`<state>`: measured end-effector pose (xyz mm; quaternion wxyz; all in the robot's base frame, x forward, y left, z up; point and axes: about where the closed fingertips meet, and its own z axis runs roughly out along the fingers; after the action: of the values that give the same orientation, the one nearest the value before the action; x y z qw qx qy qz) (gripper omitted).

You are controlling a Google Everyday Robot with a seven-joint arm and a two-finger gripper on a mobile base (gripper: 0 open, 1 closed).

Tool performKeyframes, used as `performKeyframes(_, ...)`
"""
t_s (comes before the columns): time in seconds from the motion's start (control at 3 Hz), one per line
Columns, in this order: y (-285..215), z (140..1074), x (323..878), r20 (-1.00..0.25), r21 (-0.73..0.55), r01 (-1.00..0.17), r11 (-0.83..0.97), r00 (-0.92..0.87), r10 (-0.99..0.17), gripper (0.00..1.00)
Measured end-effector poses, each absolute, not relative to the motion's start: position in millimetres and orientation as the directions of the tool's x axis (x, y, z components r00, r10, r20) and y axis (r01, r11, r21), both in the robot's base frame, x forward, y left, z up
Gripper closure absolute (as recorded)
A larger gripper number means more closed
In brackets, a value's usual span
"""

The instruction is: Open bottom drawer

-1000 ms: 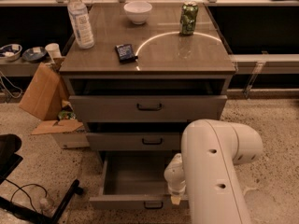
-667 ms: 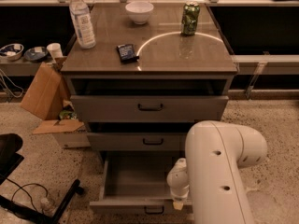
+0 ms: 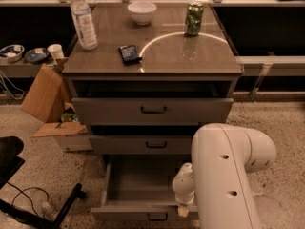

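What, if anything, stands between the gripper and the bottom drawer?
Nothing visible. The gripper sits right at the front edge of the bottom drawer, just right of its handle. The robot's arm hides the drawer's right part.

Bottom drawer is pulled out, its grey inside reachable from above at left and centre. White arm blocks its right front corner, with the gripper at the drawer's front edge there. Middle drawer overhangs the back part. Chair base and cardboard box crowd the floor left of the cabinet.
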<state>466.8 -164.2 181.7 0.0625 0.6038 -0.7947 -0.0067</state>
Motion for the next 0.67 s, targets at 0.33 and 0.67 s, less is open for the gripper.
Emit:
performKeyframes(0.33, -169.5, 185.0, 468.3, 0.091, 0.071, -0.956, 0.284, -0.277, -0.957, 1.00)
performKeyframes(0.67, -175.5, 188.1, 469.2, 0.089, 0.057, -0.954, 0.295, -0.290, -0.953, 1.00)
